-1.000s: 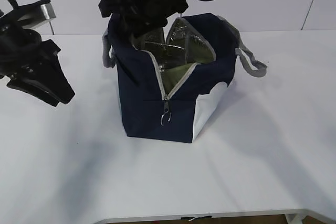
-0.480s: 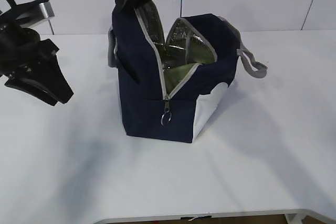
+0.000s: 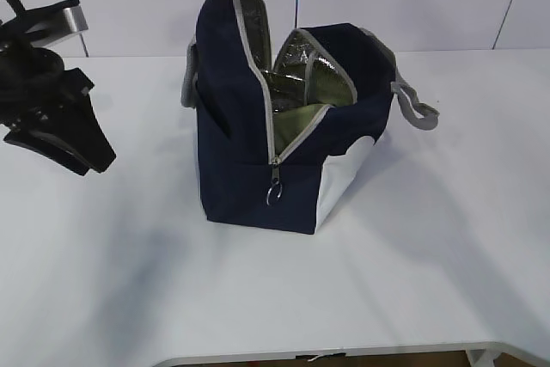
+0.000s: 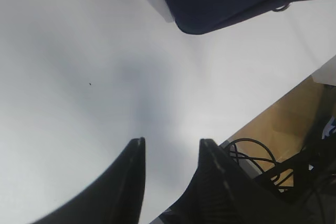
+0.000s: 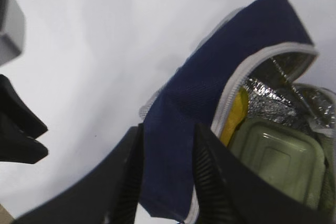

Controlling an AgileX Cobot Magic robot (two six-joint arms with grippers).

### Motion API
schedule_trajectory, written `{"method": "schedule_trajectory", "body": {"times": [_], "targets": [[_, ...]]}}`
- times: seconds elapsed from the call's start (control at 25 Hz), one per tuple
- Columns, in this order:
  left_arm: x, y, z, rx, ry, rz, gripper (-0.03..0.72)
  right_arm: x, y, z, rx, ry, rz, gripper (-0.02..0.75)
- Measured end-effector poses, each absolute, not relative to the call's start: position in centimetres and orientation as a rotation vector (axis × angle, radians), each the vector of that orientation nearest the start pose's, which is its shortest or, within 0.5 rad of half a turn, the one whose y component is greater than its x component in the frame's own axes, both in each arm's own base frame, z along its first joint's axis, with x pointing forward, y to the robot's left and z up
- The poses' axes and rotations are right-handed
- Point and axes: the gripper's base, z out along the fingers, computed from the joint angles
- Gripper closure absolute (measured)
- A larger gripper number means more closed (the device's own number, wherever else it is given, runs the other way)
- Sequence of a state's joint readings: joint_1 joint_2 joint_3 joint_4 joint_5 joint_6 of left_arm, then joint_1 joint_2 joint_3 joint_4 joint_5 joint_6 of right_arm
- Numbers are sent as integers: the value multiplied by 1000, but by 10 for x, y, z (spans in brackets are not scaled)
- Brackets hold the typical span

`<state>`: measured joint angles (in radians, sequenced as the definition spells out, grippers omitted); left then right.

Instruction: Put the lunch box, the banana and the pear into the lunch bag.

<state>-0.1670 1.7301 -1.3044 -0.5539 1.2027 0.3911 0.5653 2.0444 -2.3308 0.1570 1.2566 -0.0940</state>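
The right gripper point(image 5: 167, 174) is partly open and empty, rising away from the lunch bag. The left gripper point(image 4: 170, 153) hangs open over the bare white table point(image 3: 412, 264).

Surface: white counter point(image 3: 447, 247).
Resting on it: navy lunch bag point(image 3: 249, 178), upright, near centre, mouth unzipped.

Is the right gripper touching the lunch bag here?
Not touching. In the right wrist view the right gripper has both fingers apart with nothing between them, the navy flap of the lunch bag lying beyond them.
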Motion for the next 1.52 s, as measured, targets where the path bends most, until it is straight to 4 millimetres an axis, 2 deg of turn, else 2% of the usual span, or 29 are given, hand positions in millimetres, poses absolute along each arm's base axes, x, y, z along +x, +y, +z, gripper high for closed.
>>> {"method": "schedule_trajectory", "body": {"times": [0.2, 0.28, 0.56, 0.72, 0.96, 1.08, 1.28, 1.4, 1.52], "targets": [[321, -99, 254, 534, 2909, -772, 447, 344, 235, 434, -757, 2298, 448, 456], [321, -99, 254, 535, 2909, -770, 447, 327, 225, 447, -746, 2290, 456, 456], [318, -94, 260, 575, 2907, -682, 447, 263, 183, 459, -719, 2346, 455, 456], [317, -94, 261, 579, 2906, -677, 447, 234, 165, 448, -712, 2399, 449, 456], [317, -94, 261, 578, 2906, -677, 447, 201, 144, 413, -711, 2520, 427, 456], [317, -94, 261, 578, 2906, -677, 447, 191, 137, 390, -723, 2593, 406, 456], [317, -94, 261, 576, 2907, -678, 447, 187, 135, 353, -734, 2709, 377, 456], [317, -94, 261, 576, 2907, -678, 447, 193, 140, 338, -684, 2651, 423, 456], [317, -94, 261, 576, 2907, -678, 447, 203, 146, 324, -617, 2517, 467, 456]]}}
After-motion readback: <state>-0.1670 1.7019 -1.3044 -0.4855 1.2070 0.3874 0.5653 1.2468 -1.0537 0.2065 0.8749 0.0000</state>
